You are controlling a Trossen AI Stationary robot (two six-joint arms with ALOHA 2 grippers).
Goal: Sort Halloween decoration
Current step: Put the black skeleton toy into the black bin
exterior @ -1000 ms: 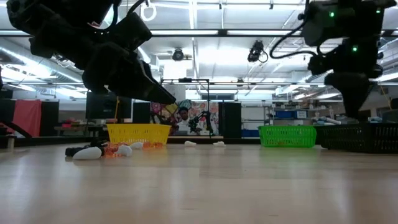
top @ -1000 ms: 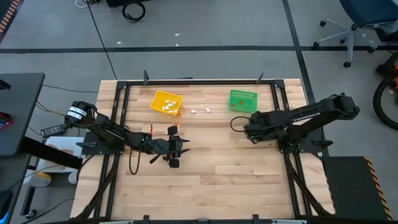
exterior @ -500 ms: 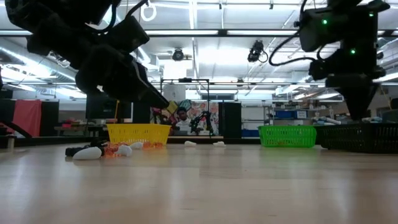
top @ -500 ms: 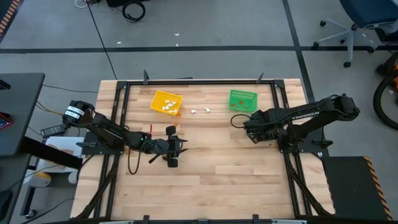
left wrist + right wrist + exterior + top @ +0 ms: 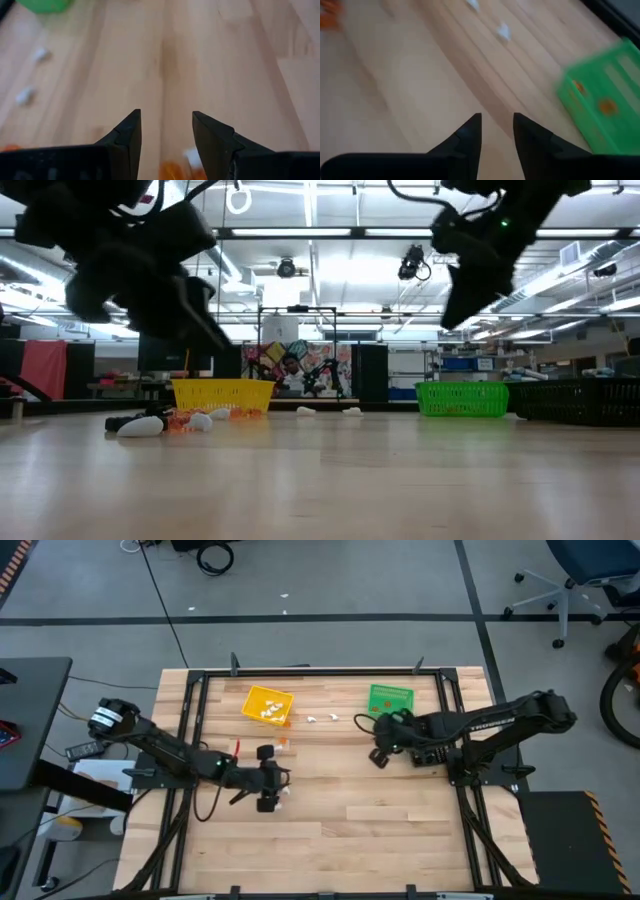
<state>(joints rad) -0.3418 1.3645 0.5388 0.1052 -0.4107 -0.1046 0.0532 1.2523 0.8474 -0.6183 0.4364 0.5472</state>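
1. Several tiny Halloween trinkets lie on the wooden table: a pair of white trinkets near the far edge between the two bins, set roughly side by side along that edge, and orange pieces just in front of the yellow bin. They are too small to tell which way each one points.
2. More white pieces sit inside the yellow bin, and orange ones inside the green bin; both bins are small mesh-walled plastic baskets.
3. Left gripper hovers over the planks in front of the yellow bin, its dark wedge-shaped fingers apart and holding nothing.
4. Right gripper hangs near the green bin, its fingers slightly parted with bare wood between them.
5. Table top is pale butcher-block strips inside a black frame.
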